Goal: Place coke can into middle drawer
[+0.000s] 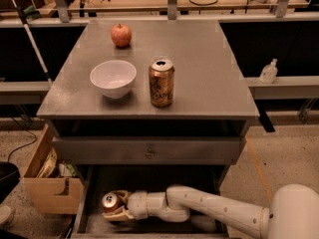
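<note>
The coke can (110, 201), red with a silver top, is low inside the open middle drawer (83, 209), near its left wall. My gripper (116, 209) reaches in from the right on a white arm, and its fingers are opening around the can. The can looks tipped nearly onto its side. I cannot tell whether it rests on the drawer floor, which is dark and partly hidden by my arm.
A closed grey drawer front with a round knob (149, 152) hangs just above my arm. On the cabinet top stand a gold-brown can (161, 82), a white bowl (113, 78) and an apple (121, 35). A cardboard box (47, 193) sits on the floor to the left.
</note>
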{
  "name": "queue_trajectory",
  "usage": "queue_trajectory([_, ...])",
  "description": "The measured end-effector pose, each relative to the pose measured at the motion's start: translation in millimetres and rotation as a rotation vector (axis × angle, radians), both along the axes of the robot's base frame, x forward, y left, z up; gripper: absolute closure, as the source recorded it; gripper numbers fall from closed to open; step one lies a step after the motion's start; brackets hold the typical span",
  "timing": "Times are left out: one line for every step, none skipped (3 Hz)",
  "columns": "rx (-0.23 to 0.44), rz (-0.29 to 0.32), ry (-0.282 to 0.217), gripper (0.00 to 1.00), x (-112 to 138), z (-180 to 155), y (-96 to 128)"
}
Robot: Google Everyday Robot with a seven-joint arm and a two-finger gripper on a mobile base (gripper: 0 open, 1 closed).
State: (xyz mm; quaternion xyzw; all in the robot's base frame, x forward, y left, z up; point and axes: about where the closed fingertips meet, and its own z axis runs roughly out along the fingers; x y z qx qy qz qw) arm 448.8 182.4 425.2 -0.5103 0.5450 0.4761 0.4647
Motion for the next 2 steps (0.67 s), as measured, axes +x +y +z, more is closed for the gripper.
queue_trajectory([0.001, 0.003, 0.001, 0.59, -0.9, 0.4, 1.4])
queue_trajectory([0.003, 0.006, 0.001, 0.36, -1.8, 0.7, 2.9])
